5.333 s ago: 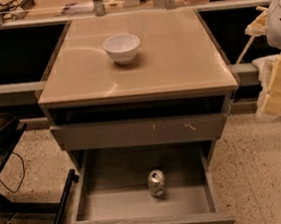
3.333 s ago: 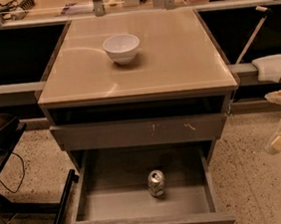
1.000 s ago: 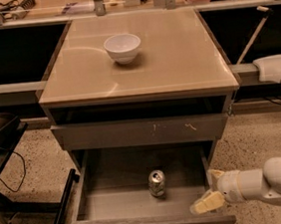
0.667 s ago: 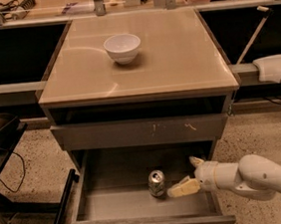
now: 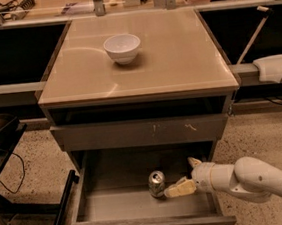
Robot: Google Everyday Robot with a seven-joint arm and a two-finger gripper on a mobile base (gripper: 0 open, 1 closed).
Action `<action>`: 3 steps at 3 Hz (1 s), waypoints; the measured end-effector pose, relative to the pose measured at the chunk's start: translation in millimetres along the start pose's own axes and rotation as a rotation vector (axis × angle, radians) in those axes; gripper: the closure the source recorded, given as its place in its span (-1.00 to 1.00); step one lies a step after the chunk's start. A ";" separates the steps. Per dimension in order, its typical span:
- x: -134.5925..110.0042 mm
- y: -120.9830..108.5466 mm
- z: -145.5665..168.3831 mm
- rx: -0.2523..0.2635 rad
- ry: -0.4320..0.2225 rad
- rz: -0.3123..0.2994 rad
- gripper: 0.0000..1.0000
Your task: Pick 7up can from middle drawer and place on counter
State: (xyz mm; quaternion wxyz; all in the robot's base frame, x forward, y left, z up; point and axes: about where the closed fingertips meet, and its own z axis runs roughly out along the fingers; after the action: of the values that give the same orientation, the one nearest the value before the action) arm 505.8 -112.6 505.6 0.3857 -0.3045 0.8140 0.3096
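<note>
Camera view: the gripper [image 5: 181,179] has swung in from the front right corner and now sits inside the middle drawer [image 5: 116,207]. Jaws apart, clamped on nothing. The 7up can [image 5: 156,183] stands on the drawer floor just left of the jaws, at the near jaw's tip and not yet between them. My read: grasp approach, lift pending. The tabletop [image 5: 175,55] is well above the jaws, with a white bowl [image 5: 122,47] on it. Can label unreadable; no other writing.
</note>
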 end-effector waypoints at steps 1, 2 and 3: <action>13.3 80.3 90.6 -0.144 0.020 0.058 -1.00; 12.5 168.9 214.3 -0.271 0.002 0.089 -1.00; 12.5 169.1 214.6 -0.272 0.003 0.089 -1.00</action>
State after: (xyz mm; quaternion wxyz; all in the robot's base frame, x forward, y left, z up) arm 469.4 148.1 431.3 0.3258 -0.3181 0.7778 0.4332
